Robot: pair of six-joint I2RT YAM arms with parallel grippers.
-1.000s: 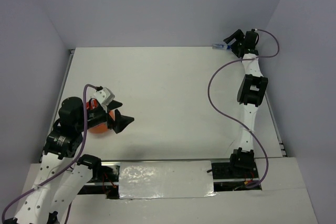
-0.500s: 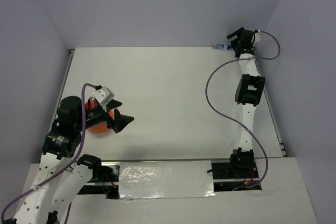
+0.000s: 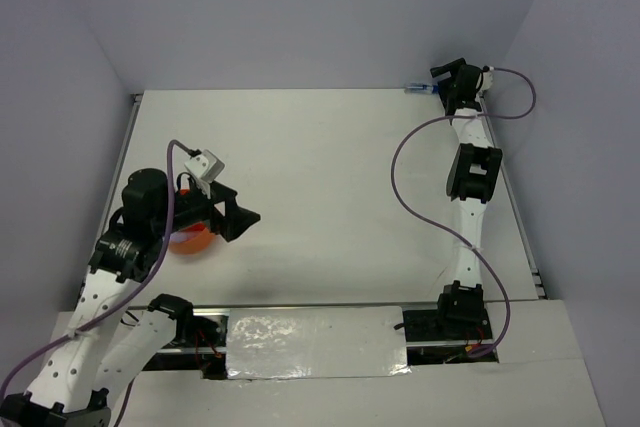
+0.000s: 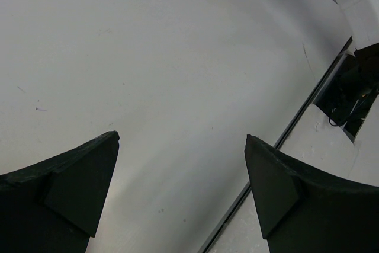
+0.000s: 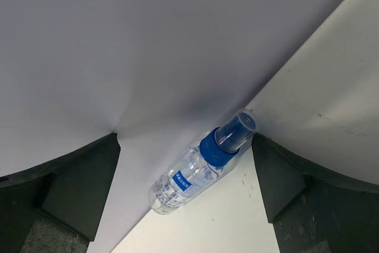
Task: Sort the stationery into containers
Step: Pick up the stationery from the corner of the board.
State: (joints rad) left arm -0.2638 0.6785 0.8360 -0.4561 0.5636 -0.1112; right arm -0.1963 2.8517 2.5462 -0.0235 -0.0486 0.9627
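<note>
The white table (image 3: 330, 167) fills most of the top view, closed in by pale walls (image 3: 320, 17). The left arm sits at the lower left of that view. Its gripper (image 4: 180, 139) stands wide apart over bare tabletop and holds nothing. Just beside it, partly hidden under the arm, is the orange cup (image 3: 190, 239); we cannot see what lies inside.

The right arm stretches to the upper right corner of the top view. In the wrist view its gripper (image 5: 185, 143) is spread wide, one finger at each lower corner of the frame, touching nothing. Between them, at the centre of that frame, lies the one piece we can find: a small clear bottle (image 5: 189, 176) with a blue collar (image 5: 214, 148) and a clear cap (image 5: 238, 127). It rests on its side, slanting from lower left to upper right, tucked into the crease where the table meets the wall.

We judge it light and stiff, a hard plastic that will not give under the fingers. It is smooth and round, so it is likely to roll or squirt out of a poor pinch. We would take it across the labelled body, near the middle. The cap is narrower and may pull off, so we would leave it alone. The wall behind crowds one side, so the fingers probably need to turn square to the bottle first.
</note>
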